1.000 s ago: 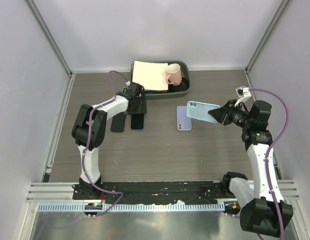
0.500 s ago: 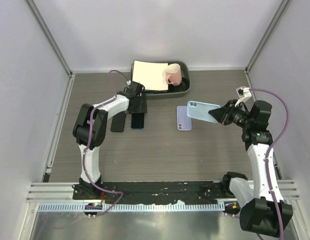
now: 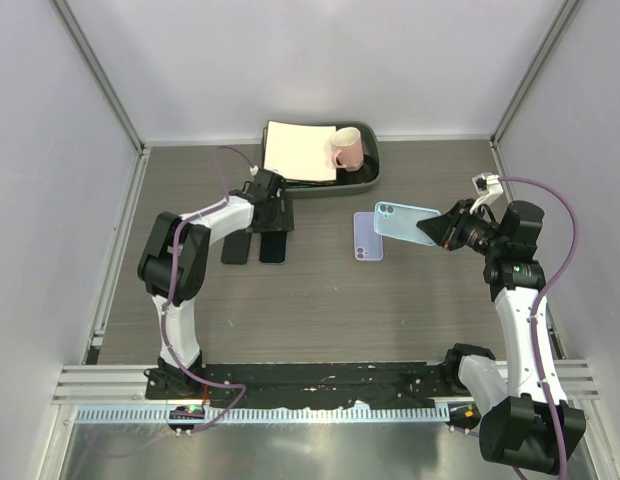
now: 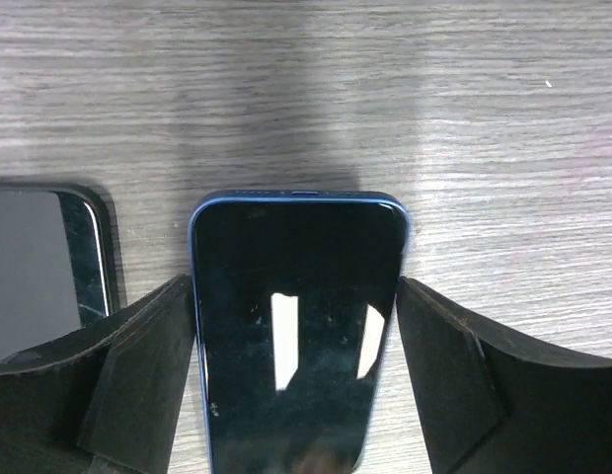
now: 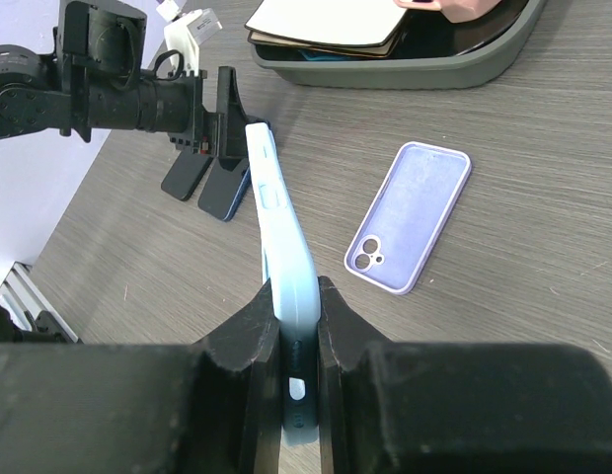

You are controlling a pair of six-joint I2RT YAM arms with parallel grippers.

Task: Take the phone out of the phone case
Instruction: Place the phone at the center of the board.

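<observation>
Left gripper (image 4: 296,296) standing open astride glossy blue phone (image 4: 298,336); right gripper (image 5: 298,296) clamping matte light-blue case (image 5: 276,212), rounded lilac case (image 5: 410,217) lying at 9 o'clock.

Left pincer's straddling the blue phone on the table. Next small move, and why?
Probably lift the left pincer straight up. The blue phone lies flat on the table, screen up, with the open fingers standing at its two long edges, so it looks set down rather than gripped. The right pincer holds the light blue case apart in the air.
</observation>
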